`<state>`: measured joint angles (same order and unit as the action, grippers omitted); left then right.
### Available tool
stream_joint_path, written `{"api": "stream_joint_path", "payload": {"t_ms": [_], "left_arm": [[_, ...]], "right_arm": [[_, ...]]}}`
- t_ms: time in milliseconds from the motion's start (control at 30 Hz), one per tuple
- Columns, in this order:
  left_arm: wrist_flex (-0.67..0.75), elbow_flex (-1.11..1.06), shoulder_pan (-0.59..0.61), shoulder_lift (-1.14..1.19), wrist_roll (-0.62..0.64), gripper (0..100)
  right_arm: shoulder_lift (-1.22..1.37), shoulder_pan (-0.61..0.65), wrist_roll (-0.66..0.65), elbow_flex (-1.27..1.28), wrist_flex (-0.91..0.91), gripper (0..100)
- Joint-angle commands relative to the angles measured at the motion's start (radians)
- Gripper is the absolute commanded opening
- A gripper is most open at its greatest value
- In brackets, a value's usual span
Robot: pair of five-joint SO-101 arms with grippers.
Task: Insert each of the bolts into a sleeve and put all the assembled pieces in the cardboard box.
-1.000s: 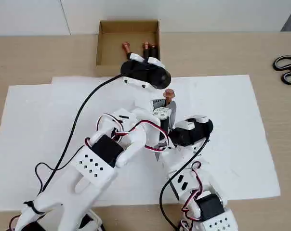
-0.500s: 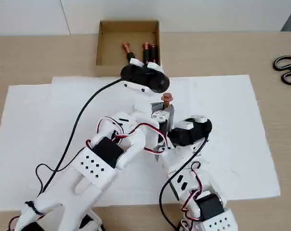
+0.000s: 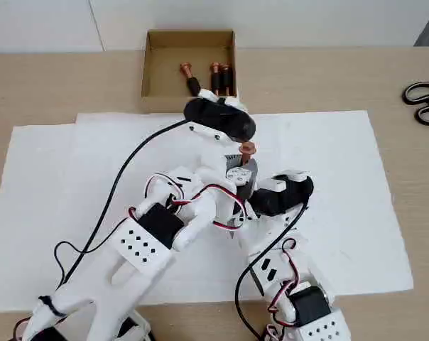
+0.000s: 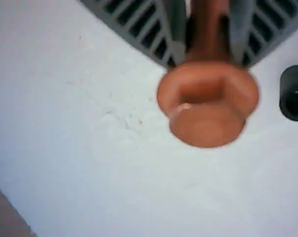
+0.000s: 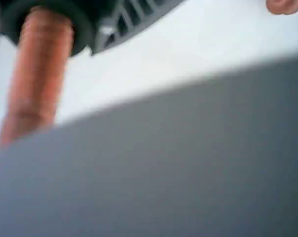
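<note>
High view first: we see the cardboard box (image 3: 165, 71) at the top centre, its near wall meeting the far edge of the white paper sheet (image 3: 72, 170) spread over the table (image 3: 51, 85). Three assembled pieces (image 3: 216, 74) lie in the box's right half, and bare cardboard shows across its left half.

Both arms crowd the centre of the frame. The left arm (image 3: 136, 245) stretches from the lower left corner, and its black camera head (image 3: 221, 117) overlaps the box's near right corner. The right arm (image 3: 282, 195) stands up from the bottom edge, close against the left arm at the centre. Bare paper stretches wide to the left and right of the arms. Scissors (image 3: 422, 103) lie at the right edge of the frame, off the paper and well apart.

The left claw (image 4: 208, 49) is closed on the bolt (image 4: 208, 106), with two grey fingers (image 4: 176, 29) pinching the shaft just behind the copper head. In the right wrist view, upper left, the threaded shaft passes through a black sleeve (image 5: 80, 27). A second sleeve (image 4: 293, 94) shows against the paper at the right edge of the left wrist view. We cannot tell whether the right claw (image 3: 241, 195) is open or closed.
</note>
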<state>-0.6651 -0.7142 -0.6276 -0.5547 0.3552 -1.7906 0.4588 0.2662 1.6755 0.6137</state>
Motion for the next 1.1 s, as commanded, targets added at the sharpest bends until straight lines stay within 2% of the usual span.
{"api": "stream_joint_path", "payload": {"t_ms": [0, 767, 1067], "left_arm": [[-0.046, 0.012, -0.028, -0.011, -0.021, 0], [-0.178, 0.015, -0.031, -0.012, -0.017, 1], [-0.290, 0.071, -0.031, -0.012, 0.064, 20]], "right_arm": [[-0.018, 0.005, 0.009, 0.008, 0.002, 0.4], [-0.018, 0.004, 0.009, 0.008, 0.002, 0.4], [-0.018, 0.004, 0.009, 0.008, 0.002, 0.4]]}}
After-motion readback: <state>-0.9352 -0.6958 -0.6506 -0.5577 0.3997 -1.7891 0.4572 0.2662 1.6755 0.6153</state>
